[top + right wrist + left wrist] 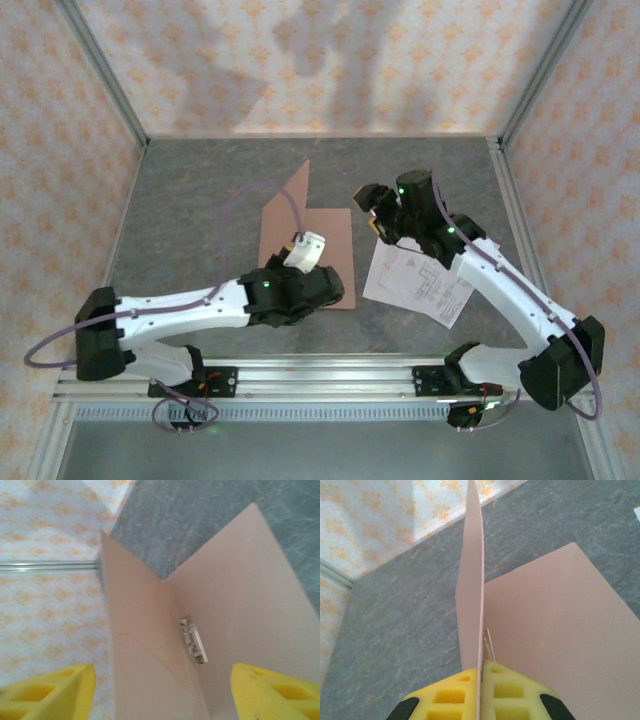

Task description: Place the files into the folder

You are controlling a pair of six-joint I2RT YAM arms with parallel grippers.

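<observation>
Salmon card rises on edge at the centre of the grey stone-patterned table (190, 200), where the left gripper (303, 248) has one leaf of the folder (330, 240) pinched and lifted while the other leaf lies flat on the surface. In the left wrist view, the gripper (481, 690) is clamped tight on the near edge of the upright leaf, its yellow foam fingers (450, 700) pressed against either face of the card with no gap between them. The folder (555, 630) opens to the right of that leaf, its flat half spread across the table, and a small metal fastener (489, 645) sits at the fold just beyond the fingertips.

To the right of the folder in the top view, the right gripper (375, 218) hangs above the table beside the flat leaf and apart from it. Its wrist camera looks into the open V of the folder (150, 630), where the fastener (194, 642) shows near the crease. The right gripper (162, 695) has its yellow fingers (275, 690) spread wide, with nothing held between them.

Further right, the files (418, 283) lie flat on the table as white sheets printed with fine lines, just beside the folder's right edge and partly under the right arm.
</observation>
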